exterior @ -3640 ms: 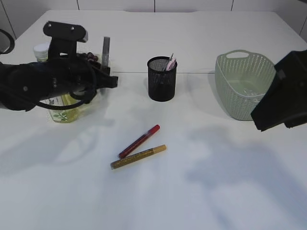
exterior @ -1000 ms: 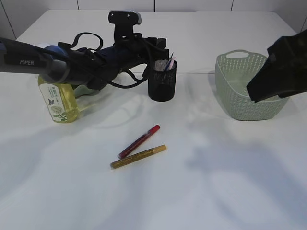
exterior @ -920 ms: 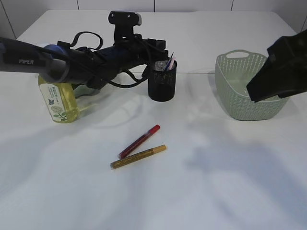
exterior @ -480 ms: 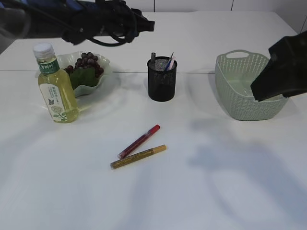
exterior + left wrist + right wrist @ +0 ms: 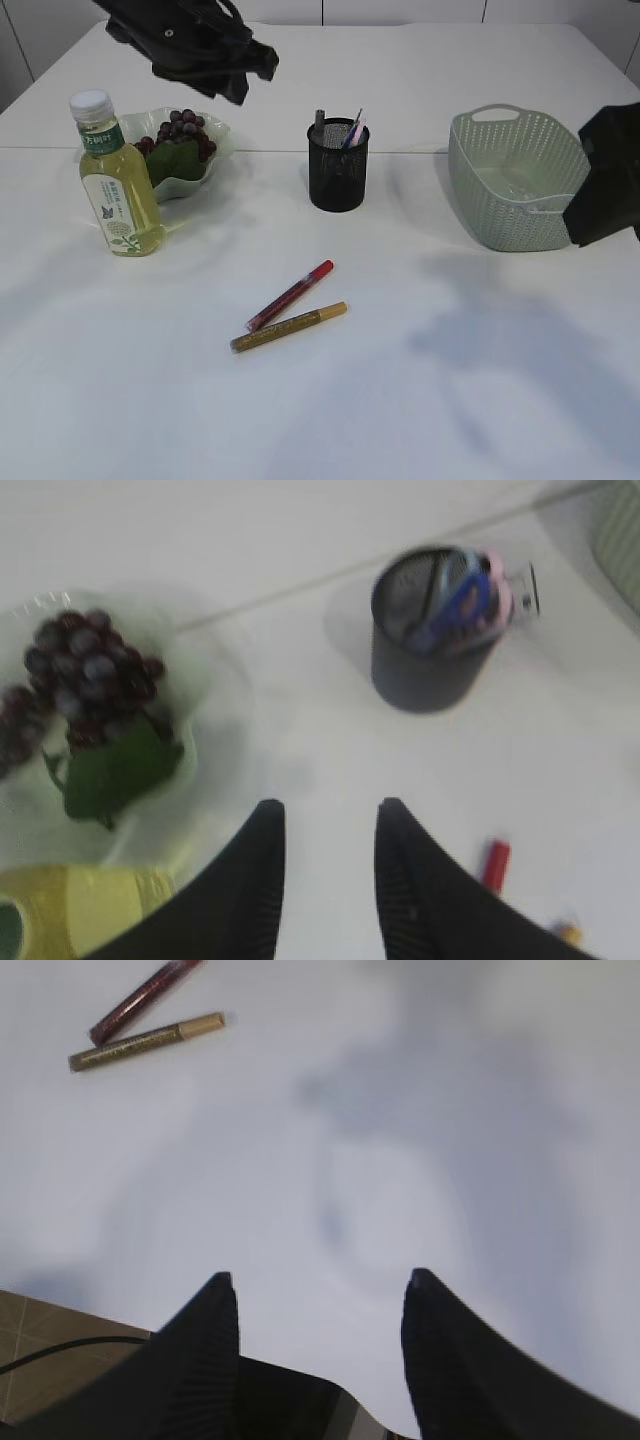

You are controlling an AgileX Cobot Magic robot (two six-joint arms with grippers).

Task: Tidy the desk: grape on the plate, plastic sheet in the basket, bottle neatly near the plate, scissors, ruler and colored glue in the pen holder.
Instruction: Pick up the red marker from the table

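— Above the plate (image 5: 200,175), at the back left, that's where my left fingers (image 5: 328,825) hang now, parted a little and holding nothing. A second ago that arm was stretched low over the pen holder (image 5: 338,165); now it's lifted clear.

— And what did that leave behind?

— A grey ruler (image 5: 319,119) stands in the holder beside the scissors (image 5: 455,590), and it wasn't there before the reach. So I judge that item done. The grapes (image 5: 177,132) sit on the plate, and the bottle (image 5: 113,180) stands upright just beside it.

— What remains?

— Two glue pens, I judge: the red one (image 5: 291,294) and the gold one (image 5: 288,327), lying side by side on the white surface in front of the holder.

— Your right side?

— My right fingers (image 5: 318,1325) stand wide apart and empty, off to the right near the basket (image 5: 512,180). I can't tell if the plastic sheet is inside.

— The room?

— A plain white surface, with pale panels behind it.
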